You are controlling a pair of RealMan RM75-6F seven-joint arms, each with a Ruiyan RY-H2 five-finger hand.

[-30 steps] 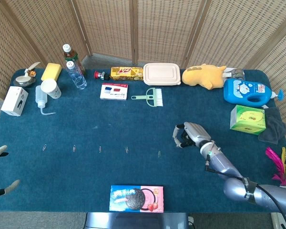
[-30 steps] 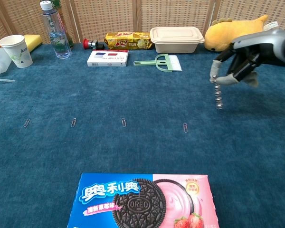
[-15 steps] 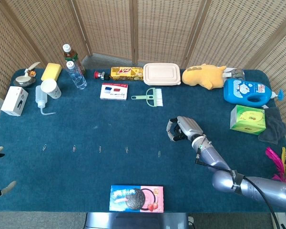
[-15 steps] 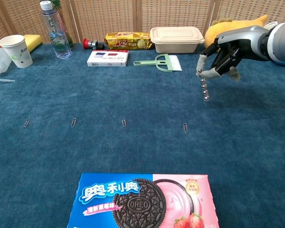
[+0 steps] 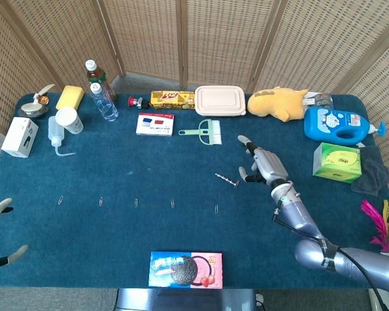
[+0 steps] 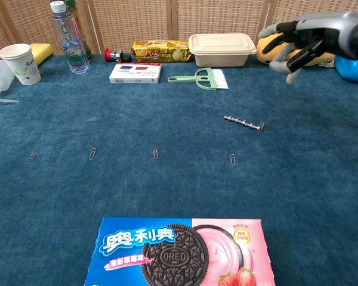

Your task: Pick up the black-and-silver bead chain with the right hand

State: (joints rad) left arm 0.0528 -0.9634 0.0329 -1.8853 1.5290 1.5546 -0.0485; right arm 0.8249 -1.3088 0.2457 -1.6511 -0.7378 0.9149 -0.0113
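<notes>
The short black-and-silver bead chain (image 6: 244, 123) lies stretched flat on the blue-carpeted worktop (image 6: 322, 196), right of centre and well in from every edge, while the right hand (image 6: 302, 37) hangs above and beyond it toward the far edge, fingers spread and holding nothing. To lift it cleanly, the hand should probably descend straight over the chain's middle and pinch across it. There is bare carpet all around the chain, with only a small silver paperclip (image 6: 232, 159) nearby toward the near edge.
</notes>
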